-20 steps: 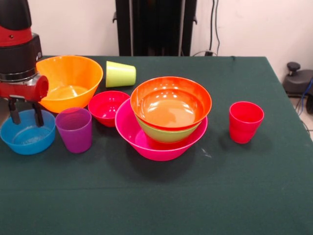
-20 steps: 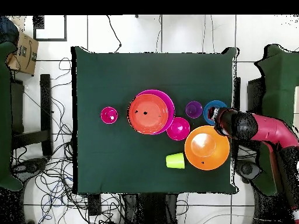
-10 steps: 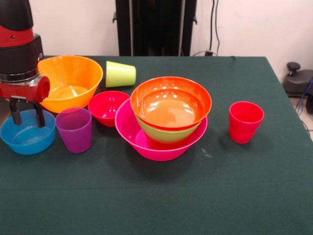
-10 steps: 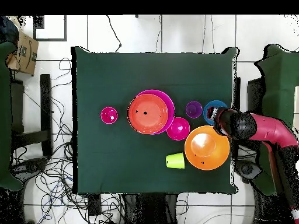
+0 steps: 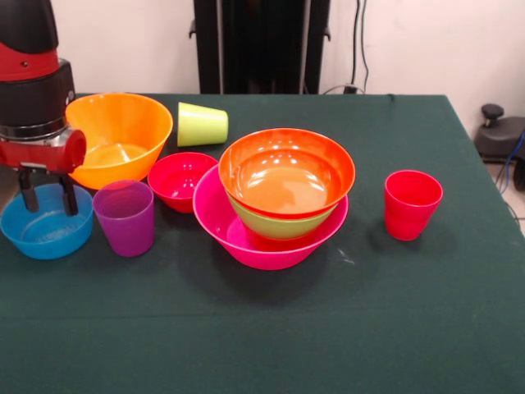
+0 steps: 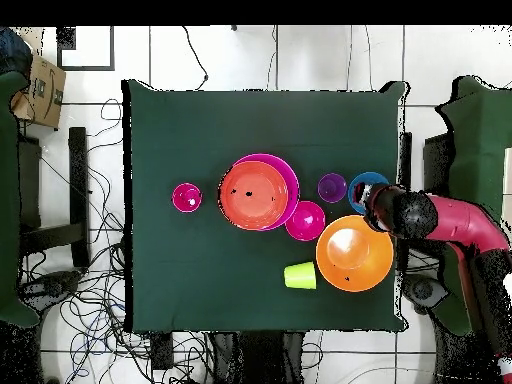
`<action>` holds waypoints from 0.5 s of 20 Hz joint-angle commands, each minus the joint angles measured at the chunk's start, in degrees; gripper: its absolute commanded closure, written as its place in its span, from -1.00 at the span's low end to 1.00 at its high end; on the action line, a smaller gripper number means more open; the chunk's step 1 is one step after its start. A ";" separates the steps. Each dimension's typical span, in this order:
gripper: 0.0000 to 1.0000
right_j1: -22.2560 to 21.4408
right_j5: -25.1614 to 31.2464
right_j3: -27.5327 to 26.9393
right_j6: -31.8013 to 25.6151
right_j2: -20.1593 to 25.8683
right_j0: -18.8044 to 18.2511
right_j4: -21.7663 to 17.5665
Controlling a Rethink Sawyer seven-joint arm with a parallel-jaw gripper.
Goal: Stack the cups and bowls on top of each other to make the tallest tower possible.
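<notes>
My gripper (image 5: 48,199) is open and hangs over the far part of the small blue bowl (image 5: 45,228) at the left; nothing is between its fingers. It also shows in the overhead view (image 6: 378,205) over the blue bowl (image 6: 362,184). The tower (image 5: 283,193) stands mid-table: the wide pink bowl (image 5: 246,242) holds a green bowl (image 5: 275,226) and an orange-red bowl (image 5: 287,168). The purple cup (image 5: 125,217) stands upright next to the blue bowl. The lime green cup (image 5: 203,124) lies on its side. The red cup (image 5: 412,203) stands upright at the right.
The large yellow-orange bowl (image 5: 123,135) sits just behind my gripper, close to its wrist. A small red bowl (image 5: 180,178) sits between the purple cup and the tower. The blue bowl is near the table's edge (image 6: 402,180). No separate small orange bowl shows.
My gripper has shifted slightly toward the purple cup, still over the blue bowl. Bowls and cups have not moved.
</notes>
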 commanded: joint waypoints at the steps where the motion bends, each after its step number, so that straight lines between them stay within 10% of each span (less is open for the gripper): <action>1: -1.00 2.02 -3.25 2.81 -3.01 -2.33 3.15 -2.46; 10: -1.00 2.66 -5.11 2.72 -1.46 -3.06 4.10 -2.83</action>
